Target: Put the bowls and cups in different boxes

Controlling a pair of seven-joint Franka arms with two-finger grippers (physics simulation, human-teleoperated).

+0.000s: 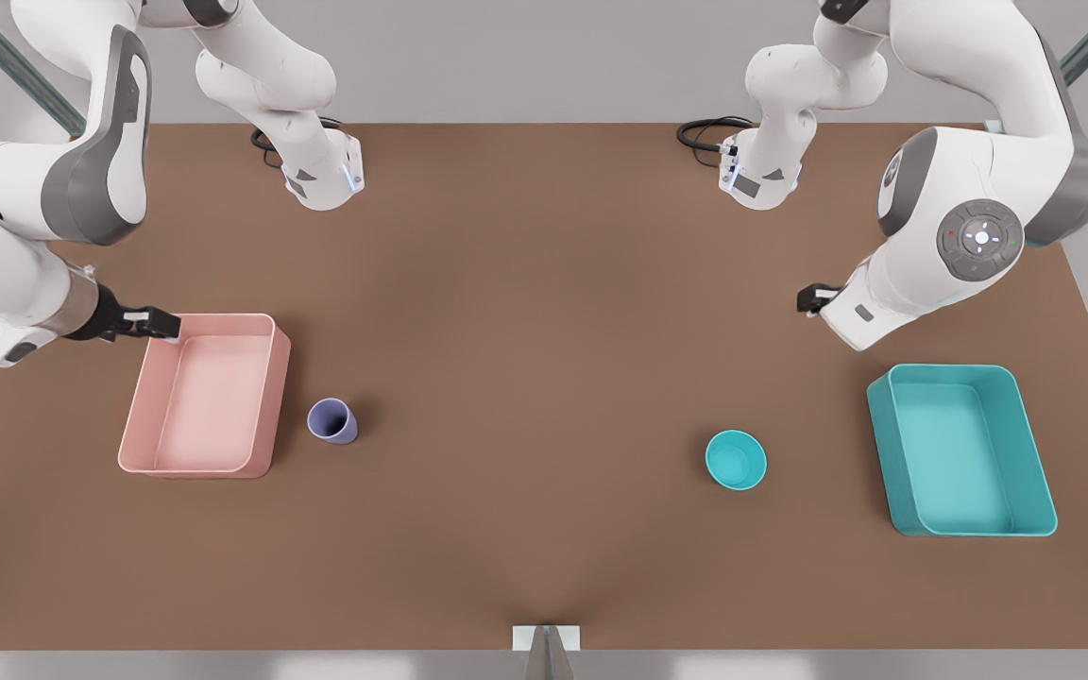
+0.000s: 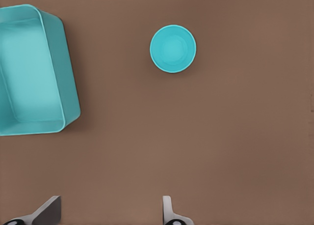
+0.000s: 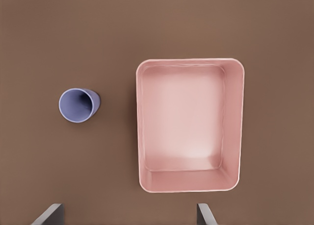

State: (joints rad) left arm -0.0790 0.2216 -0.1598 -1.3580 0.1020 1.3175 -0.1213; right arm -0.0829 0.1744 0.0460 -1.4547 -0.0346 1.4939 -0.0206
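With both grippers' fingers apart, the left gripper [image 2: 110,212] should centre over the teal bowl [image 2: 172,48] and the right gripper [image 3: 130,215] over the lavender cup [image 3: 78,105] before descending.

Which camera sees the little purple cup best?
The right wrist view: the small lavender-purple tapered cup sits big and unblocked, its open mouth showing, beside the pale pink plastic box. The front view shows it smaller. The left wrist view looks elsewhere.
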